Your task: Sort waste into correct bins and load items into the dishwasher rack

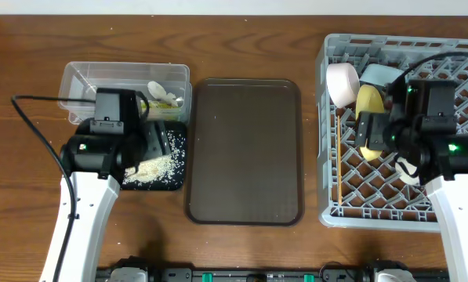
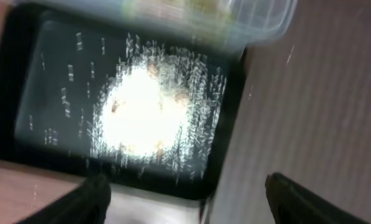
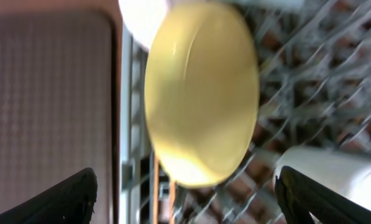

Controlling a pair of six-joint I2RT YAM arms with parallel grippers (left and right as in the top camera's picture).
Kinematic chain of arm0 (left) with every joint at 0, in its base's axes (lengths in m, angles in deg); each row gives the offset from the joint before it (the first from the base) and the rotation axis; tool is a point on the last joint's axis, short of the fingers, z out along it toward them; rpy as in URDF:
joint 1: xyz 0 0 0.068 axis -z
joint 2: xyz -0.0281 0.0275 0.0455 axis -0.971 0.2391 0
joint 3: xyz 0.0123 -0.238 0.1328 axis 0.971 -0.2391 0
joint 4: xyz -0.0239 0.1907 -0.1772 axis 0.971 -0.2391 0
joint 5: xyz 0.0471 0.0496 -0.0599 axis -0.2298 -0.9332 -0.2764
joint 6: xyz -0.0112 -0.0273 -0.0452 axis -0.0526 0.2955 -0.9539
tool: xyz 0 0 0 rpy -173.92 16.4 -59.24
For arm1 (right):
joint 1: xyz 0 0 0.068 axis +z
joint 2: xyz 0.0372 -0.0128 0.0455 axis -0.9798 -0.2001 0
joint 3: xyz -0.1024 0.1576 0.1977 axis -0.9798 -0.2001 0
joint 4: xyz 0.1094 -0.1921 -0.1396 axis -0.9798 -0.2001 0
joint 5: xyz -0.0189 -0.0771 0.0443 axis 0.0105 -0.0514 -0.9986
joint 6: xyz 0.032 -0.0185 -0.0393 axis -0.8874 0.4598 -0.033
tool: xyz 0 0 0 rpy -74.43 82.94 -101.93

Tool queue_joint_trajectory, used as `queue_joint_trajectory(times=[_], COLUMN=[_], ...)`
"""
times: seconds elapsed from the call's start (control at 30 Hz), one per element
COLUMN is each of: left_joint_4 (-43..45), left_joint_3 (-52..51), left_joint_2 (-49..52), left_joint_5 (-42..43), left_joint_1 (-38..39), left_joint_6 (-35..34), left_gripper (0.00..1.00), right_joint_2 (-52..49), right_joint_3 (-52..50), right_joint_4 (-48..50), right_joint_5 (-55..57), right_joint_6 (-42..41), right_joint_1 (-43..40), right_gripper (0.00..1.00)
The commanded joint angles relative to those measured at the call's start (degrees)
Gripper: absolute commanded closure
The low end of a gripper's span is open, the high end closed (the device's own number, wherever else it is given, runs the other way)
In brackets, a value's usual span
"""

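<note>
Sitting in rack [image 1: 375, 221], yellow plate [image 1: 367, 100], chopsticks [image 1: 339, 168]

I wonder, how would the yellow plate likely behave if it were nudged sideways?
The plate looks rigid and glossy, so it would probably keep its shape but might slip in a grasp. It stands on edge in the rack beside the pinkish bowl, so a sideways nudge could tip it or roll it along the grid.

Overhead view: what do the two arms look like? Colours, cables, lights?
The left arm and right arm each have white lower links and black wrist housings with green indicator lights. A black cable loops off the left arm. Tool fingers look black in the wrist views.
</note>
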Motion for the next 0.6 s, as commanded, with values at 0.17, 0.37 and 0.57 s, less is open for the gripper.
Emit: queue_joint_trajectory(times=[0.17,0.37,0.57], left_joint_4=[-11.6,-8.3,-0.9], left_joint_3=[-0.3,-4.5,-11.3], left_joint_2=[-2.0,-14.5,-29.9], left_joint_5=[1.4,3.3,3.3], left_joint_1=[-0.2,-0.1,-0.1], left_joint_6=[5.3,5.3,4.6], left_gripper=[0.2,0.19,0.11], right_joint_2=[4.8,19.1,36.5], right_joint_3=[-5.9,-16.6,-23.8], right_joint_4=[-1.4,5.9,9.5], right_joint_5=[-2.3,-2.3,2.9], right_joint_6=[-5.2,-6.5,-7.0], right_joint_1=[-0.2,-0.2,-0.2], right_gripper=[0.01,0.01,0.01])
